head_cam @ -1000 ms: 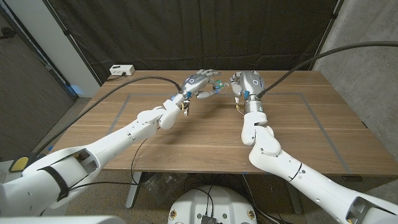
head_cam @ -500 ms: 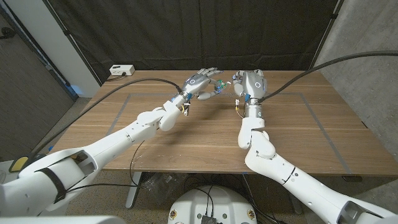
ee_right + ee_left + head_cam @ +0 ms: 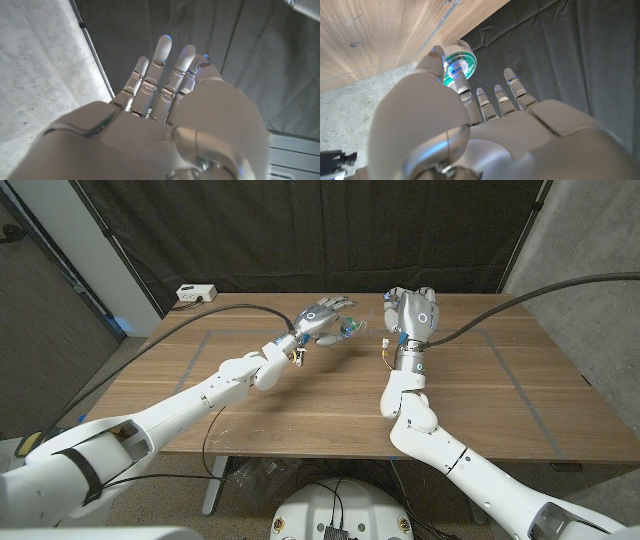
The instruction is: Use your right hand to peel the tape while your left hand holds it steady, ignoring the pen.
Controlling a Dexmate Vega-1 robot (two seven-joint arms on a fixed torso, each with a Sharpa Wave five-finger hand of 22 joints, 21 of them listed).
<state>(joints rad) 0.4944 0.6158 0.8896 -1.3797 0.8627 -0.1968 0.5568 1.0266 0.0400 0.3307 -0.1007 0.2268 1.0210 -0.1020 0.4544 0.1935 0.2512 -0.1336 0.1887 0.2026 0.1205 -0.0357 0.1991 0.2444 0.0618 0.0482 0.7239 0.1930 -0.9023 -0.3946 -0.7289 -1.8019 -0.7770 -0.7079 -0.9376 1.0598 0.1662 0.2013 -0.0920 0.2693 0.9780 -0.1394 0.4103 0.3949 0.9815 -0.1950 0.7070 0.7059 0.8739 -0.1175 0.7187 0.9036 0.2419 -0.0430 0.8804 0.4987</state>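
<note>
We see small clear tape roll (image 3: 458, 63) w/ green core, pinched in our left hand (image 3: 322, 319) above wood table (image 3: 300, 390), right hand (image 3: 412, 313) apart, fingers curled, holding nothing.

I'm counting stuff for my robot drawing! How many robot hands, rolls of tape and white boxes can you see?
Robot hands: 2, the left hand holding the tape and the right hand lifted beside it.
Rolls of tape: 1, the tape roll.
White boxes: 1, the white box at the table's far edge.
Total: 4
</note>
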